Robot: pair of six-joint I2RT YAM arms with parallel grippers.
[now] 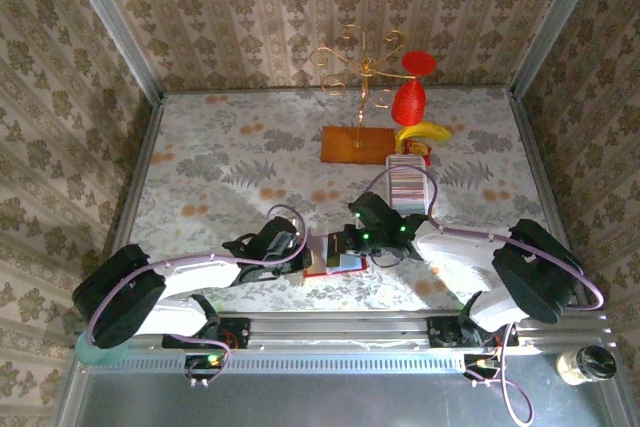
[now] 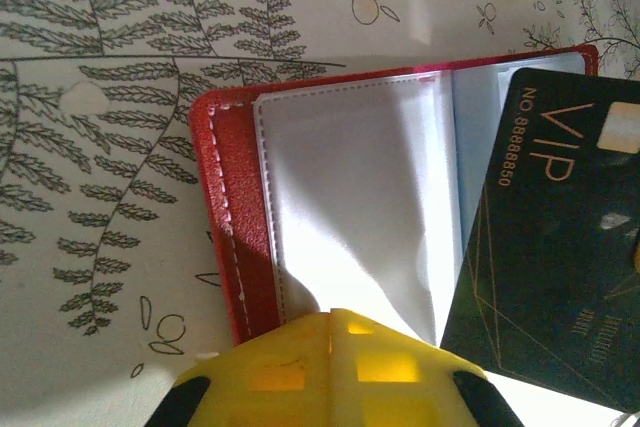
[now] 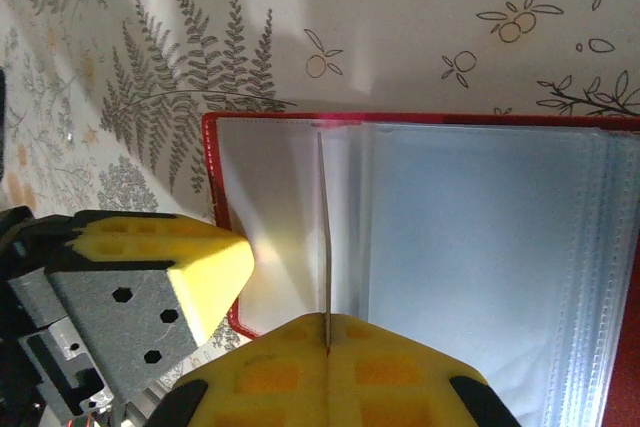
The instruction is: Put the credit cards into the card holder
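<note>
Lying open nr tabletop's near edge, centre: red card holder (image 1: 336, 259), long axis along edge. R gripper (image 3: 328, 347) clamped on black VIP card (image 2: 550, 247): face in L wrist view, edge-on in R wrist view. L gripper (image 2: 333, 347) closed at holder rim; hold unclear.

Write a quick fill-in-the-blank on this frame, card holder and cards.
1. The card holder lies ___, not folded.
2. Its cover is ___.
3. The right tool is shut on a dark card printed ___.
4. The left tool is also ___, at the holder's edge.
Missing: open; red; VIP; shut.
</note>
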